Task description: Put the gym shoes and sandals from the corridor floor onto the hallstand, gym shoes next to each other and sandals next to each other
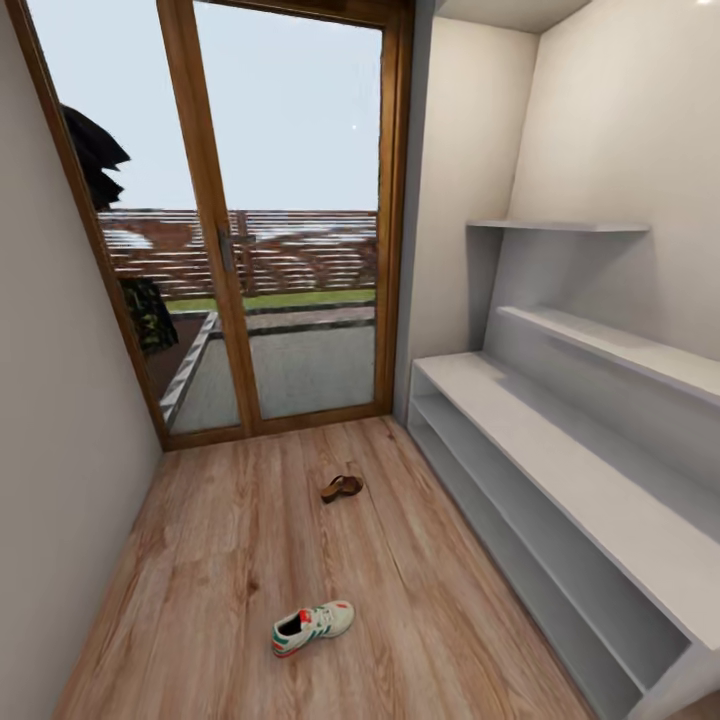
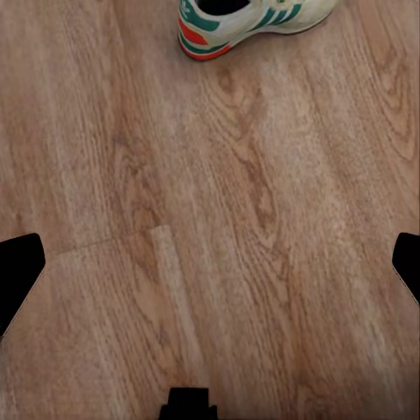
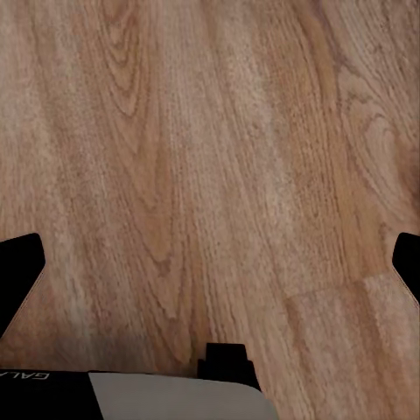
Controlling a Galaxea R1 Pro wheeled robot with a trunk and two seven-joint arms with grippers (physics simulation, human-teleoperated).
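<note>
Even, soft daylight comes through the glass door (image 1: 290, 210); the floor (image 1: 220, 580) is bright with almost no shadows. Head view lines lean outward at the edges, slightly blurred. Wrist views show sharp wood grain, no glare

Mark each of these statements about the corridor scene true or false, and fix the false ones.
1. A gym shoe lies on the corridor floor. True.
2. A sandal sits on the hallstand. False: it lies on the floor, nearer the glass door than the gym shoe.
3. The hallstand's top carries no shoes. True.
4. The left gripper is shut on the gym shoe. False: its jaws stand wide apart over bare floor, the shoe ahead of them.
5. The hallstand stands along the left wall. False: it stands along the right wall.
</note>
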